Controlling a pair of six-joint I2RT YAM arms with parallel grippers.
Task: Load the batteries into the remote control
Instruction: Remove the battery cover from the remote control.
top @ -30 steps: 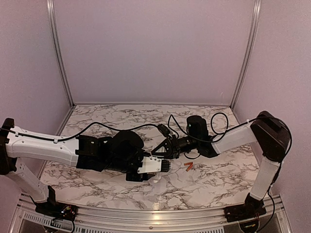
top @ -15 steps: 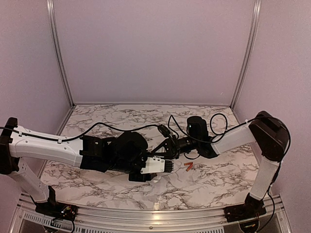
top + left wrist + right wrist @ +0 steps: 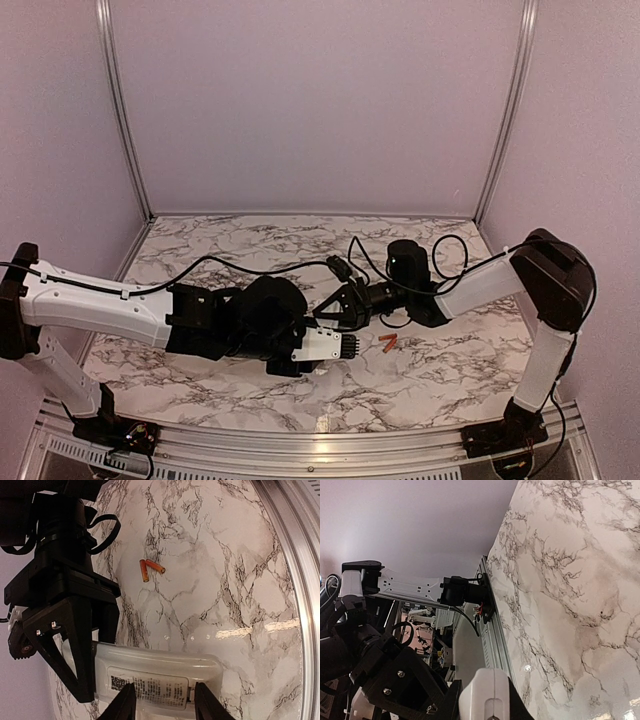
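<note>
The white remote control point(image 3: 160, 665) is held off the table, its labelled back facing the left wrist camera. My left gripper point(image 3: 165, 705) is closing on it, one finger on each long side. My right gripper point(image 3: 482, 705) is shut on the remote's rounded end point(image 3: 485, 690); its black fingers point(image 3: 80, 645) straddle that end in the left wrist view. In the top view the remote point(image 3: 325, 346) sits between the left gripper point(image 3: 300, 350) and the right gripper point(image 3: 335, 312). The two orange batteries point(image 3: 387, 343) lie touching on the marble just right of it, also seen as batteries point(image 3: 151, 569).
The marble table point(image 3: 250, 250) ends in an aluminium rail at the near edge point(image 3: 295, 580). Black cables point(image 3: 360, 262) loop over the right arm near the middle. Lilac walls close off the back and sides.
The left arm has moved slightly to the right and nearer the batteries. The right gripper has stayed at the remote's end, barely shifting. The batteries have not moved.
</note>
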